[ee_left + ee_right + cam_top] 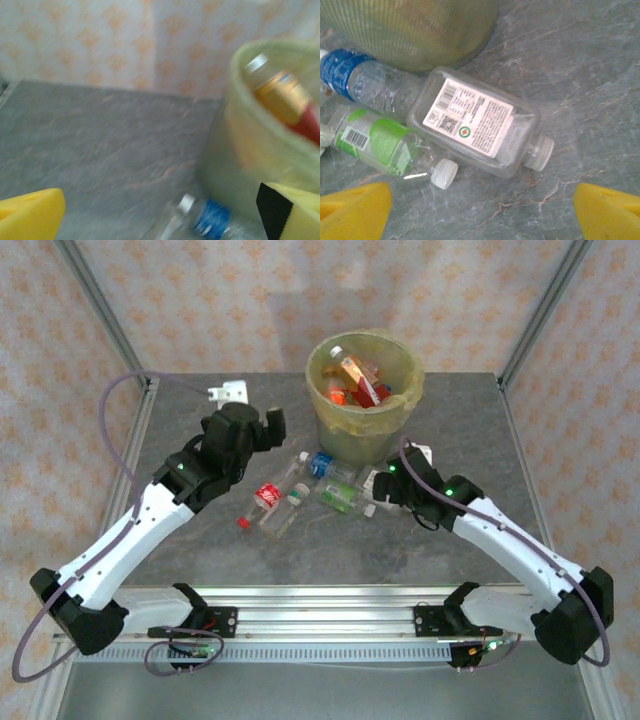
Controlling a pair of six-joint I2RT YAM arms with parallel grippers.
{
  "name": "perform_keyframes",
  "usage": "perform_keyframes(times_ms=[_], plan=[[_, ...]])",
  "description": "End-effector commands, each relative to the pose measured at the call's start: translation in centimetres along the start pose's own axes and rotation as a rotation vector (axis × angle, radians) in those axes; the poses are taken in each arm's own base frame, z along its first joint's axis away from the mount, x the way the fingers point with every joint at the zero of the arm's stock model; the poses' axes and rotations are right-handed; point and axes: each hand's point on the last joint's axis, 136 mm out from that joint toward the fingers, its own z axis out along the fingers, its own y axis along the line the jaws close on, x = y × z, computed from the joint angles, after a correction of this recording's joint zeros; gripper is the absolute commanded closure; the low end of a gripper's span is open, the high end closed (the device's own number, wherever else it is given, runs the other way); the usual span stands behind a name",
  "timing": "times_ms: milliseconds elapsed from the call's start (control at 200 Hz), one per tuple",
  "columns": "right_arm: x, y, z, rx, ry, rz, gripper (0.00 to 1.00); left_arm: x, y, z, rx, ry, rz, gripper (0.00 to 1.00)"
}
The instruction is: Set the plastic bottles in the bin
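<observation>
Roughly half done, by the look of it. The bin already has a handful of bottles in it, red and orange labels poking up past the rim. A cluster is left lying on the counter just in front of the bin, five or six of them as far as can be counted. The red-label one is furthest from the bin and the blue-label one is right by its base. The green-label one and the white-label one lie side by side near it.

The left end effector is spread wide with nothing in it, up beside the bin's left side. The right end effector is wide open too and empty, hanging over the white-label one in front of the bin, so that's probably next to go.
</observation>
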Motion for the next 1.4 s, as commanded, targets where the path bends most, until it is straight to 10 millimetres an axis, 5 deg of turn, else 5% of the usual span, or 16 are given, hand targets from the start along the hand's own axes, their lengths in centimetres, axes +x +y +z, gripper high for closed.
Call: perform_keyframes(times_ms=[0, 235, 380, 786, 1396], plan=[[0.2, 2.1, 0.5, -0.05, 0.018, -0.042, 0.08, 3.4, 4.4, -0.6, -0.133, 0.068, -0.006, 0.0], [1.9, 6.6, 2.9, -0.04, 0.082, -0.232, 0.1, 7.1, 9.9, -0.9, -0.265, 0.077, -0.161, 0.0], [2.3, 9.0, 4.0, -0.03, 0.102, -0.355, 0.1, 7.9, 11.5, -0.8, -0.305, 0.064, -0.213, 0.0], [2.3, 12.3, 7.8, -0.001, 0.146, -0.523, 0.1, 8.2, 13.2, -0.9, -0.38, 0.051, -0.209, 0.0], [4.7, 13.7, 12.1, 0.009, 0.249, -0.62, 0.16, 8.5, 14.4, -1.2, -0.415, 0.045, -0.22, 0.0]])
